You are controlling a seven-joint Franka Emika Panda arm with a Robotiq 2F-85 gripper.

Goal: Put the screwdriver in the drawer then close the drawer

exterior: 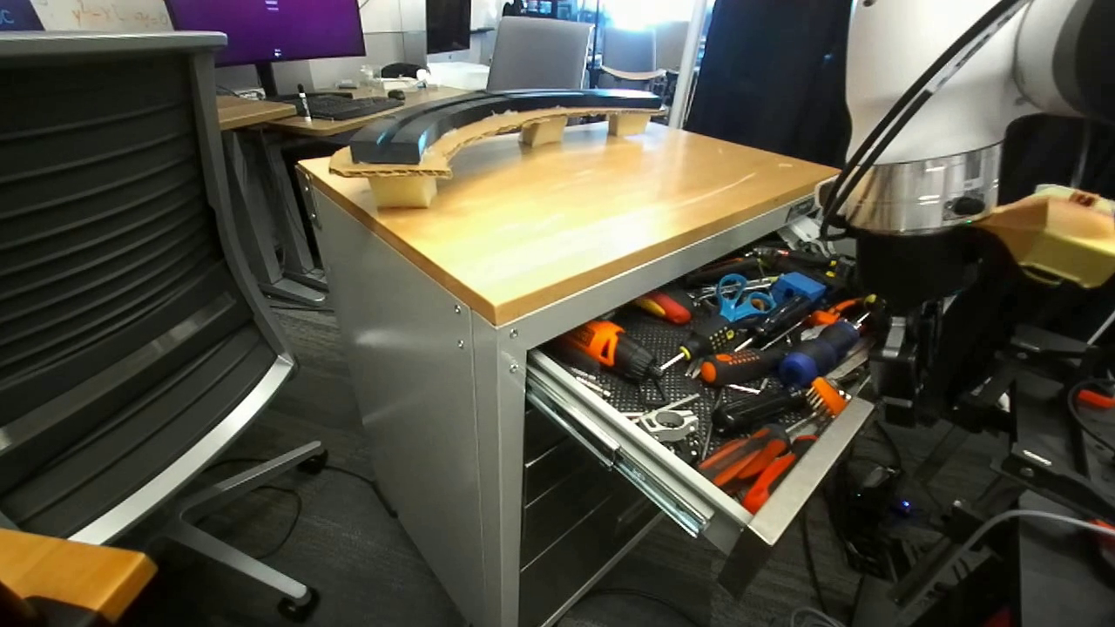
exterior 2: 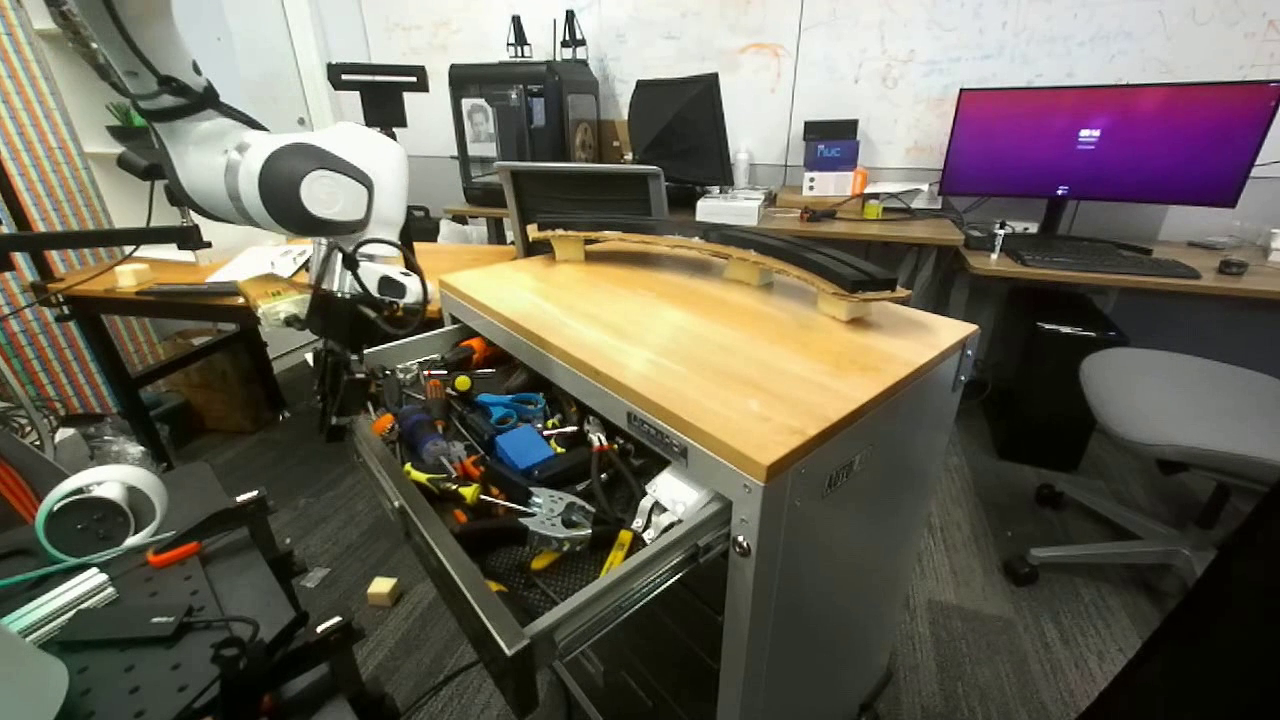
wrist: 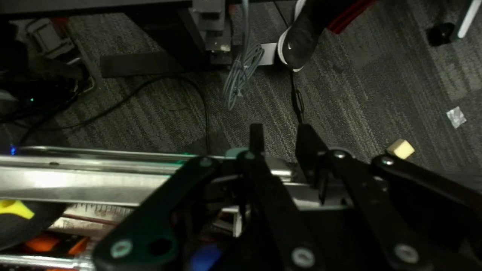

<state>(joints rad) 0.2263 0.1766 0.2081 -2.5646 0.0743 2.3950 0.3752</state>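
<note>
The drawer [exterior: 817,477] is the uppermost one, pulled far out and full of tools; its front also shows in an exterior view [exterior 2: 440,530] and along the wrist view [wrist: 71,184]. My gripper [wrist: 280,141] is open, with bare carpet showing between its fingertips. In both exterior views it hangs pointing down at the drawer's front edge [exterior: 897,383] [exterior 2: 340,395]. In the wrist view the fingertips reach past the front panel; I cannot tell whether they touch it. I cannot pick out the small black screwdriver: it does not show on the worktop [exterior: 592,200] or in the jaws.
A black curved track [exterior: 505,113] on cardboard and foam blocks stands on the worktop. Orange-handled and blue-handled tools [exterior: 819,353] crowd the drawer. Black equipment [exterior 2: 150,620] stands in front of the drawer. A chair [exterior: 113,261] stands beside the cabinet.
</note>
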